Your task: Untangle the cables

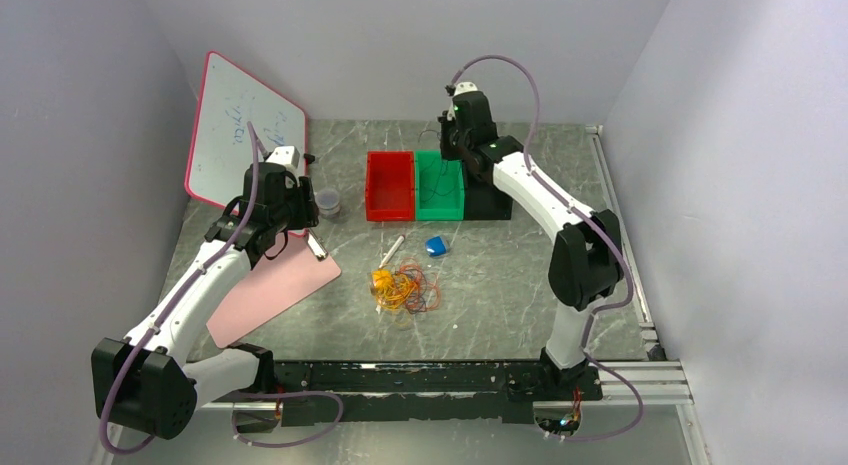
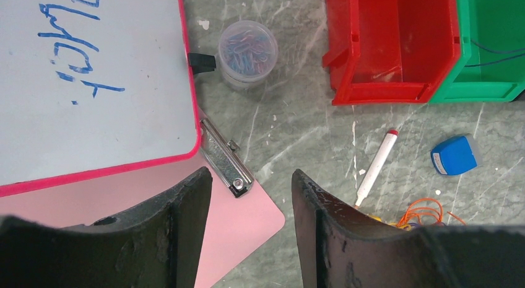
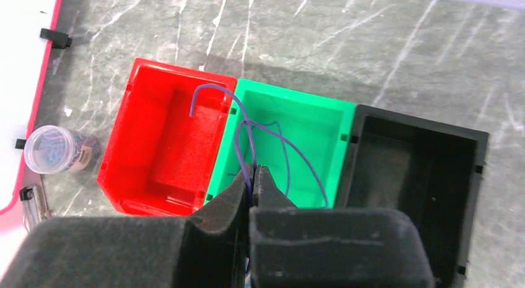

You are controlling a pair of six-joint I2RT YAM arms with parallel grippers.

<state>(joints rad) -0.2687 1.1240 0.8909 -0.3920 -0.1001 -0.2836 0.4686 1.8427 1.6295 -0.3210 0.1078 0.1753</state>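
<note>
A white dry-erase board with a pink-red frame [image 1: 240, 125] leans at the far left of the grey marbled counter [image 1: 520, 275], well left of a red plastic bin [image 1: 390, 185]. A flat pink clipboard [image 1: 275, 290] lies left of the red bin and nearer the arm bases. The left arm's black fingers [image 2: 186, 220] hover over the clipboard's clip, spread apart and holding nothing. A clear jar of coloured paper clips [image 1: 328, 201] stands just left of the red bin.

In front of the red bin lie a white marker pen [image 1: 390, 251], a small blue object [image 1: 436, 246] and the tangled bunch of thin yellow-orange, red-orange and dark wire cables [image 1: 405, 288], apart from both arms.

A green plastic bin [image 1: 440, 185] touches the red bin's right side, with a black plastic bin [image 1: 488, 200] beyond it. The right arm's black fingers [image 3: 241, 189] are pinched shut on a thin dark purple cable strand [image 3: 247, 133] above the green bin. One free end strays over the red bin.

The step appears to be dropping this strand into the green bin. It would go best to lower until the stray end clears the red bin's wall, then release.
</note>
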